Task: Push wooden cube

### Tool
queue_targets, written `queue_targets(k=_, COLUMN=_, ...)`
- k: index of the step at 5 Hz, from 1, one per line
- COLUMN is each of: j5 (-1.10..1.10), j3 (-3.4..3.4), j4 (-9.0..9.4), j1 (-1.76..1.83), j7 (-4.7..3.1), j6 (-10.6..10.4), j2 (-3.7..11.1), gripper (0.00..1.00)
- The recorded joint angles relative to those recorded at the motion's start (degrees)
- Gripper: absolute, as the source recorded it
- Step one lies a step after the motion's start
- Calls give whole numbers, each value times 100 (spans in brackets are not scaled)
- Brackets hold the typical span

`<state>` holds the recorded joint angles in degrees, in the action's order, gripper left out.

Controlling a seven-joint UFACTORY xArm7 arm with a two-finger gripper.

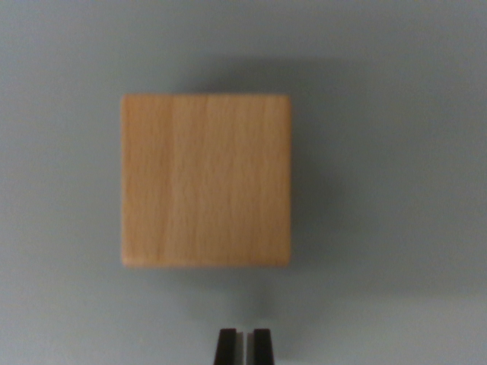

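1. Wooden cube (pixel 205 180) fills the middle of the wrist view, sitting a little toward the wrist view's left of centre. Only its top face shows, pale tan with faint grain running up and down the picture. Its edges look soft, since the picture is somewhat blurred.
2. Grey surface (pixel 403 114) lies flat beneath the cube and runs to every border. A dim shadow spreads from the cube toward the wrist view's right and upper side.
3. Gripper (pixel 244 346) pokes in at the bottom edge, just two dark fingertips (pixel 226 347) side by side. They are drawn nearly together with only a thin pale slit between them, clasping nothing. They sit below the cube's lower edge, apart from it, with bare surface in between.
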<state>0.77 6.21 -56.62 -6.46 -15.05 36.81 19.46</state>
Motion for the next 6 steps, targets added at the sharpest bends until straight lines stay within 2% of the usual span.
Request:
queue_targets(k=1, j5=7, j3=-12, j4=-221, j1=2, j7=14, j6=86, j2=136, gripper=100)
queue_targets(k=2, j5=7, j3=-12, j4=-221, j1=2, j7=14, j6=86, j2=136, gripper=100)
queue_targets(k=3, j5=15, j3=-26, j4=-468, j1=4, j7=31, j6=181, j2=288, gripper=100)
queue_targets(k=4, j5=15, j3=-26, j4=-468, j1=4, j7=31, j6=181, j2=288, gripper=100)
queue_targets(k=5, j5=23, j3=-40, j4=-724, j1=6, j7=47, j6=280, j2=446, gripper=100)
queue_targets(k=6, j5=23, j3=-40, j4=-724, j1=6, j7=47, j6=280, j2=446, gripper=100)
